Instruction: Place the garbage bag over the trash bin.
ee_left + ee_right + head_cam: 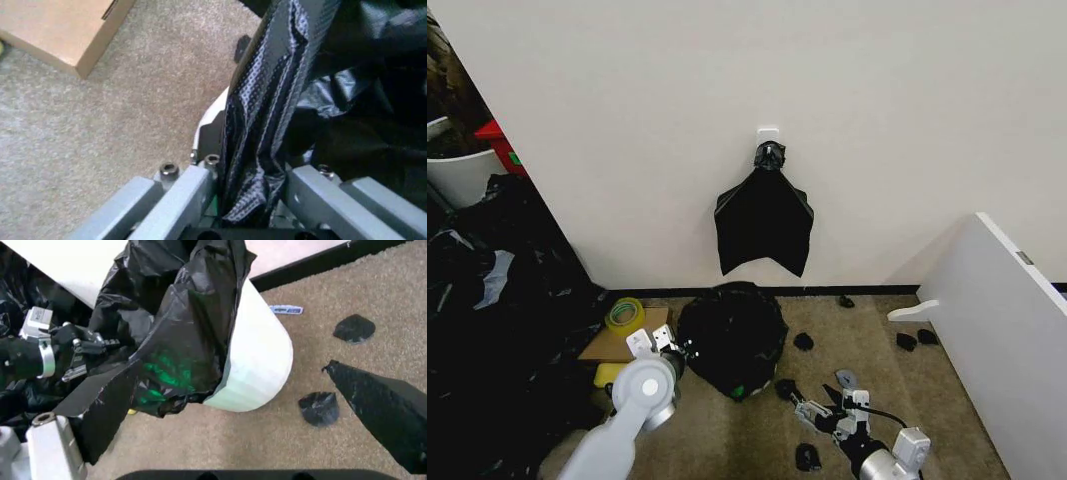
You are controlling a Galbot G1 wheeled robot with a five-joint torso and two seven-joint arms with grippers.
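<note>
The garbage bag [732, 335] is draped over the trash bin, hiding it in the head view. In the right wrist view the white trash bin [257, 365] shows below the garbage bag [180, 325], which covers its upper part. My left gripper [677, 348] is at the bag's left side. In the left wrist view this left gripper [250, 200] is shut on a fold of the garbage bag [257, 125], beside the trash bin's rim [210, 117]. My right gripper [812, 402] is low at the bag's right side; its fingers [380, 410] stand wide apart and hold nothing.
A knotted black bag bunch [764, 220] hangs on the wall behind. A heap of black sheeting [487, 300] lies left, with a white tub [457, 170] beyond. A cardboard box [617, 342] and tape roll [625, 315] sit near my left arm. A white panel [1007, 320] stands right. Black scraps [803, 341] dot the carpet.
</note>
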